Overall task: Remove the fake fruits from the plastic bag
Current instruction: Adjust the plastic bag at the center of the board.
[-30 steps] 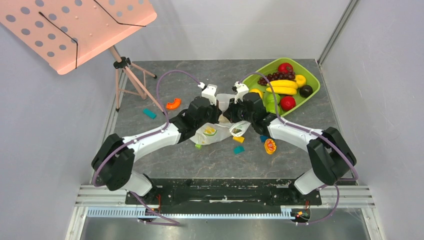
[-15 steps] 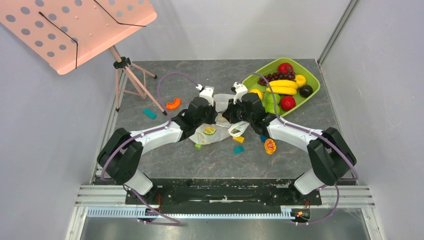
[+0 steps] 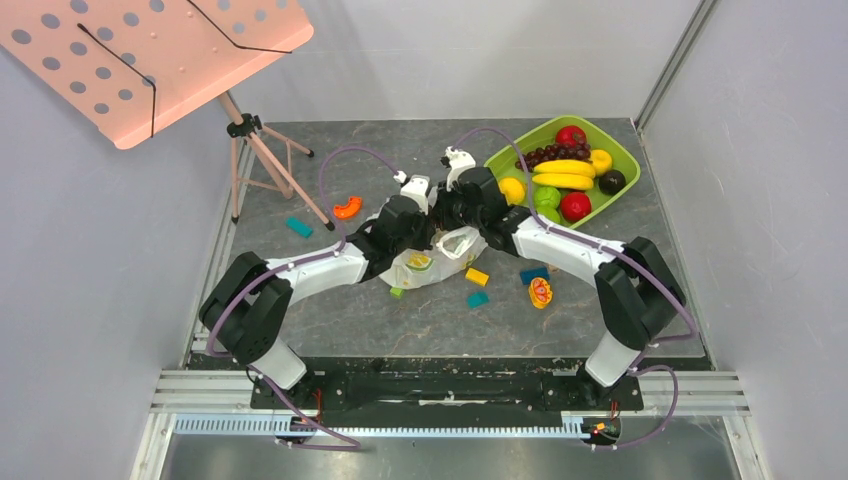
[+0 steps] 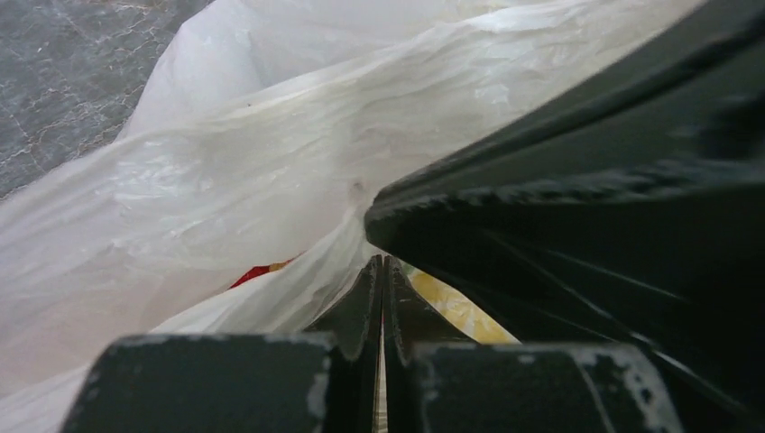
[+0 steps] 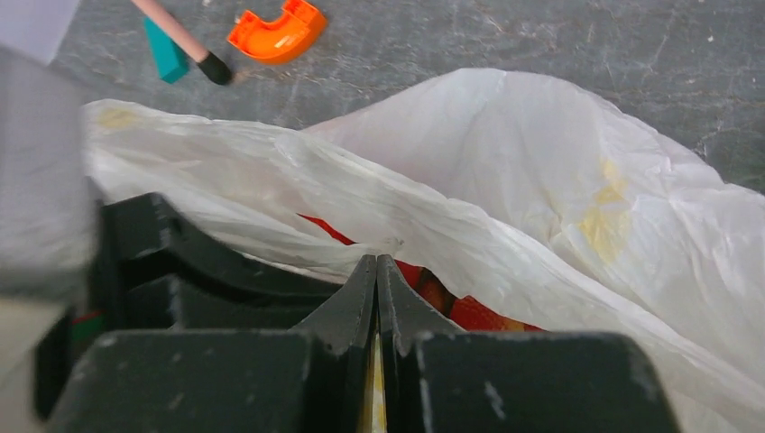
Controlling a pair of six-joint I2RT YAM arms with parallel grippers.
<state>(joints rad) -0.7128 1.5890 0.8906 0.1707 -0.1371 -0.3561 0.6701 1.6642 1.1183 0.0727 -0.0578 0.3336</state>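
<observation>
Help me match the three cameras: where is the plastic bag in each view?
Top external: bag near picture centre.
Left wrist: bag fills the left and top.
Right wrist: bag spans middle and right.
Shared landmark: orange block, in top and right wrist views only.

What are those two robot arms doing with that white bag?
Both arms are gripping the plastic bag in the middle of the table. The left end effector and the right end effector are each pinched shut on its thin film. Red and yellow fake fruits show through it, inside the bag.
</observation>
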